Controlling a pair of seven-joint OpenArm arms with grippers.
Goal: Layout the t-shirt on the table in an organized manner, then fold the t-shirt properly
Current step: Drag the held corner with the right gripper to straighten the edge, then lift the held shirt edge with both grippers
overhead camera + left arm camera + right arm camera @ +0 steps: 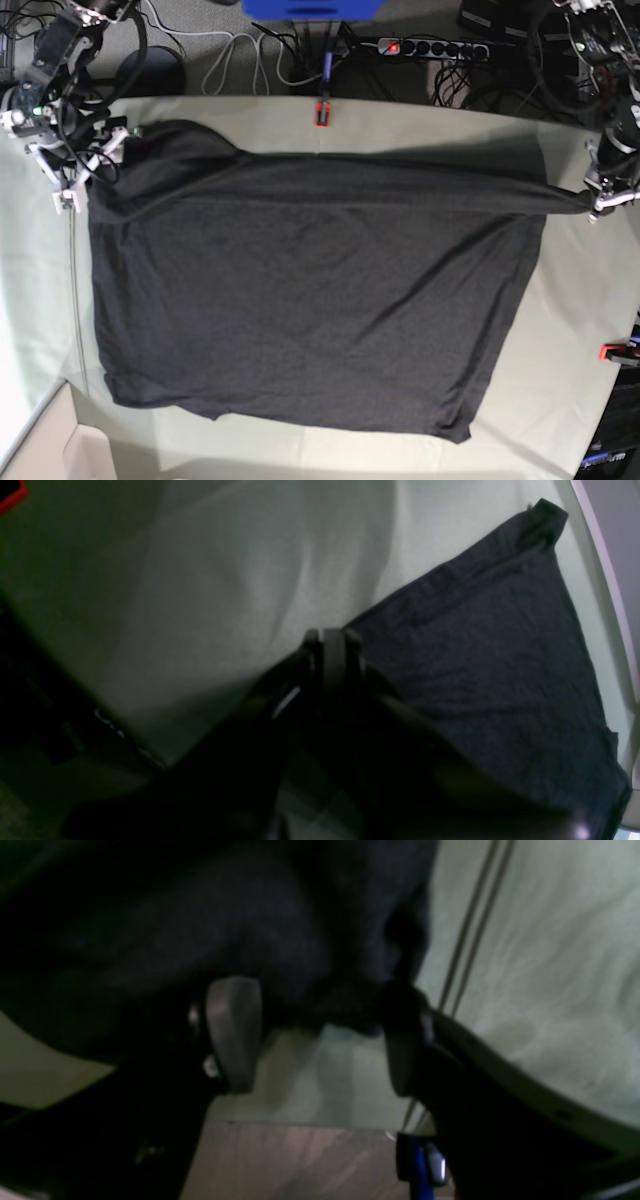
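The t-shirt [300, 300] spreads nearly to the table [570, 400] edges.

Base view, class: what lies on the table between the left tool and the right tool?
The t-shirt spans the whole stretch from the left tool to the right tool, its upper edge running between them over the table.

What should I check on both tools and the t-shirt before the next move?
1. Left tool shut on the t-shirt corner: ok.
2. Right tool gripping cloth: not ok; its pads stand apart at the shirt's edge.
3. Top edge taut between both tools: not ok, the right tool isn't holding it yet.
4. Shirt body flat on the table: ok, only light wrinkles.
5. Bottom hem straight: not ok, it slants and is uneven.
6. Graphic side up or down: cannot tell.
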